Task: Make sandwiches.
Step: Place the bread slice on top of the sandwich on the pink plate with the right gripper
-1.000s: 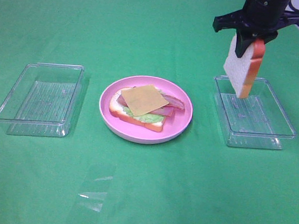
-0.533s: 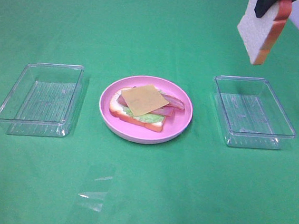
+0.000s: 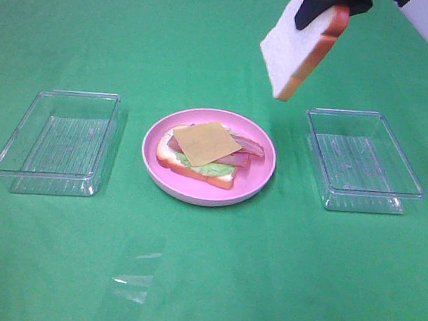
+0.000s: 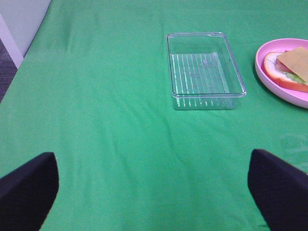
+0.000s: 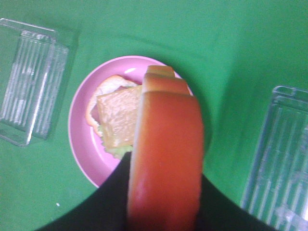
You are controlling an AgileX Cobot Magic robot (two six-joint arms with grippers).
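The right hand is clamped on the top edge of a bread slice, its dark fingers pressing the two broad faces near the orange-brown crust. The slice hangs tilted in the air, above the gap between the pink plate and the right-hand clear tray, touching neither.

As a judgement: the slice looks like a light toy of foam or soft plastic, stiff enough to hold its shape when carried by one edge, with no sag visible. A pinch across the faces near the crust seems the sensible hold, since the faces are flat and matt, though a light piece can swing or twist in the grip. It probably needs laying flat, not dropping on edge.

On the plate lies the open sandwich: a bottom bread slice, green lettuce, reddish bacon strips and a yellow cheese square on top. These thin layers look loose and easily pushed askew.

The left hand hangs over bare tabletop with its fingers spread wide, holding nothing; the left-hand clear tray sits ahead of it.
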